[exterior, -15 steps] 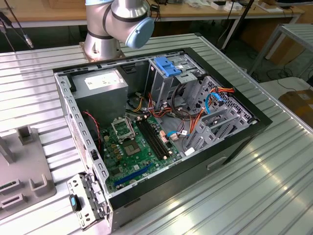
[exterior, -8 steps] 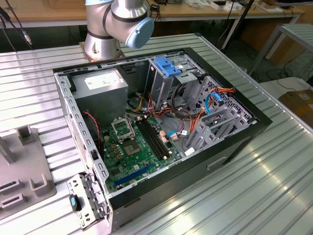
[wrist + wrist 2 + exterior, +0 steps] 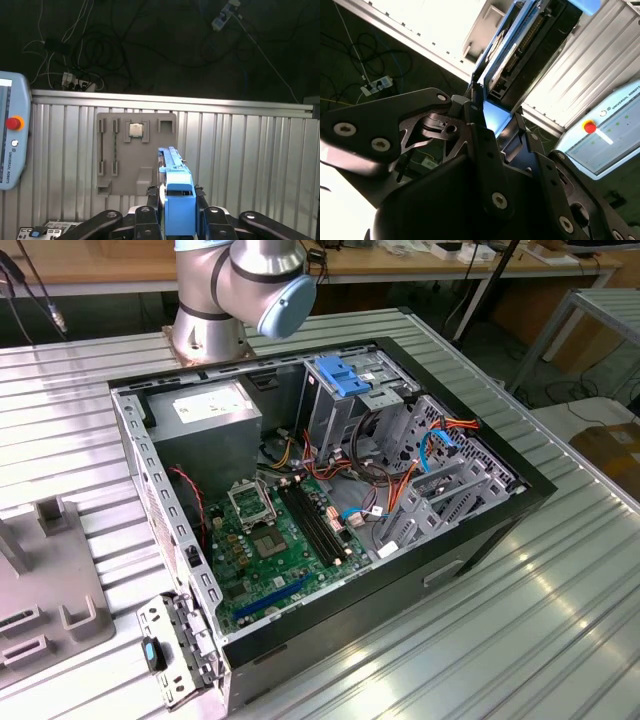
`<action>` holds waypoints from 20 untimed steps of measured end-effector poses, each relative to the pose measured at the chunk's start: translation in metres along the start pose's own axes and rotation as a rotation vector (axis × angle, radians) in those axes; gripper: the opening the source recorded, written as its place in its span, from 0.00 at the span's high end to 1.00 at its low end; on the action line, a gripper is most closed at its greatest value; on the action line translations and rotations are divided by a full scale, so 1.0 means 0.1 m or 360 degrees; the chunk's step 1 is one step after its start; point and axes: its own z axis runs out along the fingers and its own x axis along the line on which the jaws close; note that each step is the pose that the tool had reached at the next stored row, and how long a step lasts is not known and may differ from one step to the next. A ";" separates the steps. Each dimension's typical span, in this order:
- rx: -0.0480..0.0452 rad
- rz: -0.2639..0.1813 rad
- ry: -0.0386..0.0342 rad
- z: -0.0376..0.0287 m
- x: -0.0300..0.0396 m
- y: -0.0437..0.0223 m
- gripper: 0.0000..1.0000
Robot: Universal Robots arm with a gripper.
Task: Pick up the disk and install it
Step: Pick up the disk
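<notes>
Bright blue plastic rails frame the disk, a flat slab held on edge with the black metal fingers of the gripper clamped on its sides. In the first wrist view it shows against the edge of the grey slotted fixture plate, which lies on the ribbed aluminium table. The second wrist view shows the disk's dark underside.

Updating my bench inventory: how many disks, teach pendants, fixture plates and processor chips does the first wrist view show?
disk: 1
teach pendant: 1
fixture plate: 1
processor chip: 1
Total: 4
</notes>
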 end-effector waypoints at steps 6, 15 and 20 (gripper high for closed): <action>0.0000 -0.0001 0.0000 0.002 -0.011 -0.098 0.64; 0.0000 -0.0004 0.0000 0.011 -0.002 -0.656 0.64; 0.0000 -0.0006 0.0000 0.017 0.016 -1.071 0.64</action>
